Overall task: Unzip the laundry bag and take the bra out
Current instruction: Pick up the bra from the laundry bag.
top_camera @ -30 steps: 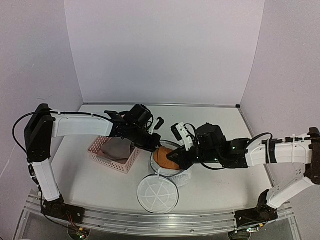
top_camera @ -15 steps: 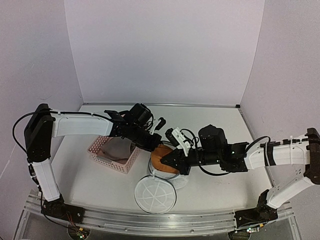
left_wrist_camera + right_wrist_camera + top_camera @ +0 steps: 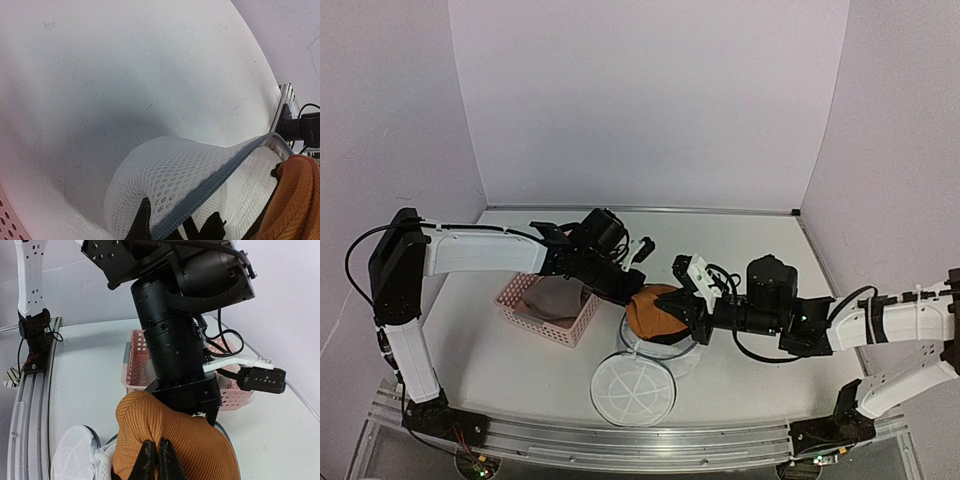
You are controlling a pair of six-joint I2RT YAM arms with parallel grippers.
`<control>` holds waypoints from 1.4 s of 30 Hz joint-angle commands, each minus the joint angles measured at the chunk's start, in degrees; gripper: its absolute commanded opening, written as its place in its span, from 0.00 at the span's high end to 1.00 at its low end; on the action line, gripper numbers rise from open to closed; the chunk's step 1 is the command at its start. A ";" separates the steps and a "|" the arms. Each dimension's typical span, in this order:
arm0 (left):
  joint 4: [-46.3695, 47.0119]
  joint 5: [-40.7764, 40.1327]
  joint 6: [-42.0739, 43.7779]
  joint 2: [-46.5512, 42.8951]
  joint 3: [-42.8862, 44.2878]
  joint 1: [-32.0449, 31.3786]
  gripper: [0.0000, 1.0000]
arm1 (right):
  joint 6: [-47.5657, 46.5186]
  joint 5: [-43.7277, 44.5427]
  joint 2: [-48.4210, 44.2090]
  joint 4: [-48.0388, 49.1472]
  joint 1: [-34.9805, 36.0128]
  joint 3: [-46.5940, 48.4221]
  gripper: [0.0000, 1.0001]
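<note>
The white mesh laundry bag (image 3: 672, 348) stands open at the table's middle, its round lid (image 3: 633, 386) lying flat in front. My left gripper (image 3: 625, 292) is shut on the bag's far rim; in the left wrist view the mesh wall and grey zip edge (image 3: 200, 175) sit between its fingers. The orange-tan bra (image 3: 655, 312) is lifted partly above the bag opening. My right gripper (image 3: 677, 310) is shut on the bra's ribbed cup (image 3: 175, 440), pinching a fold of it. The bra's edge also shows in the left wrist view (image 3: 297, 200).
A pink lattice basket (image 3: 548, 308) stands left of the bag, under my left arm; it also shows in the right wrist view (image 3: 135, 365). The table's metal rail (image 3: 620, 440) runs along the near edge.
My right gripper has moved up, lifting the bra partly above the bag opening. The bag and lid shifted slightly. My left gripper stays on the rim.
</note>
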 commanded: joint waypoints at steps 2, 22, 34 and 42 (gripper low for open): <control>0.54 -1.46 0.37 -1.98 0.13 -0.36 1.00 | -3.92 5.28 -5.09 5.66 0.43 -1.28 1.00; 1.04 -5.53 -3.11 0.11 1.60 -0.36 1.00 | -0.99 7.54 -19.35 -3.34 0.41 -1.76 1.00; 1.09 -5.41 -3.88 1.63 3.20 -0.44 1.00 | -5.97 9.61 -25.85 -14.68 0.47 8.43 1.00; 1.09 -5.01 -4.05 2.41 4.80 -0.61 0.95 | -6.29 12.01 -27.69 -16.83 0.40 12.76 1.00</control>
